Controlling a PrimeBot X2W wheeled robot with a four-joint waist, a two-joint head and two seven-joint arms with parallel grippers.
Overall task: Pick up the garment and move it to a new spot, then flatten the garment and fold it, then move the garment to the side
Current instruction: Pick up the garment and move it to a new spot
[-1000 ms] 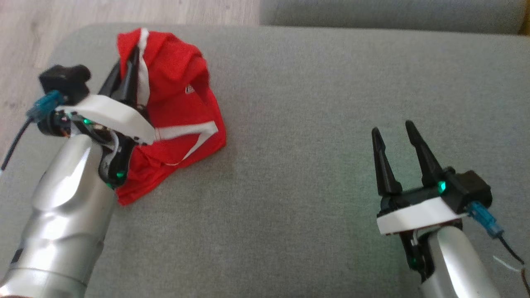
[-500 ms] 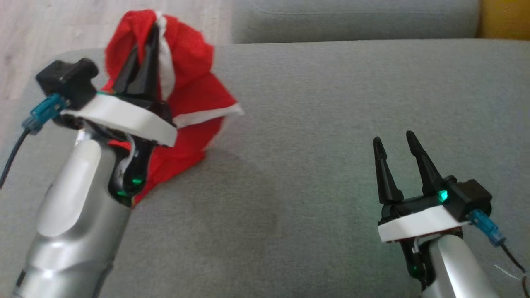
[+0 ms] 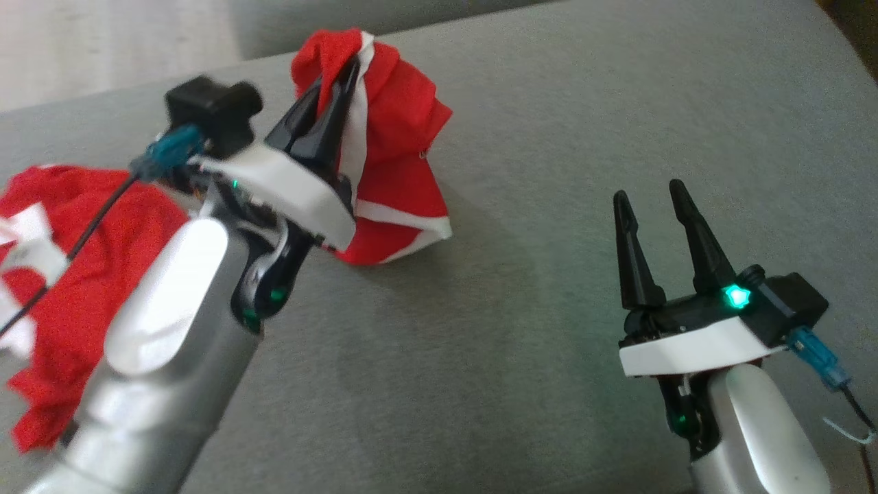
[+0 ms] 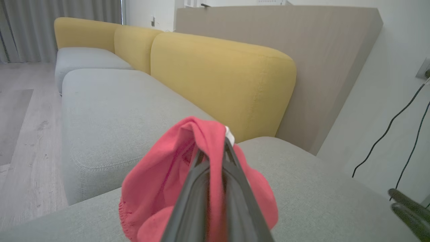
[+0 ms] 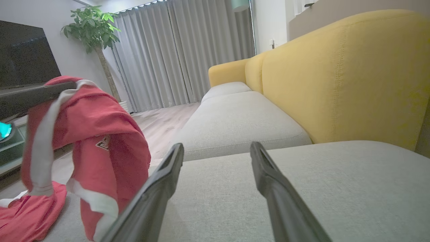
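left fingers [image 3: 322, 113] clenched on red, white-trimmed fabric garment [image 3: 398, 158] | raised off grey upholstered sofa cushion [image 3: 549, 137] since a second ago, lower hem near cushion | right fingers [image 3: 691, 233] spread, empty | pick-up judged done, carry to new spot pending

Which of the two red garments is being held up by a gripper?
The raised garment, pinched in the left gripper; the other garment lies loose on the cushion.

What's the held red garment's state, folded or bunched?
Bunched: the red garment hangs crumpled from the left gripper, fingers shut on it.
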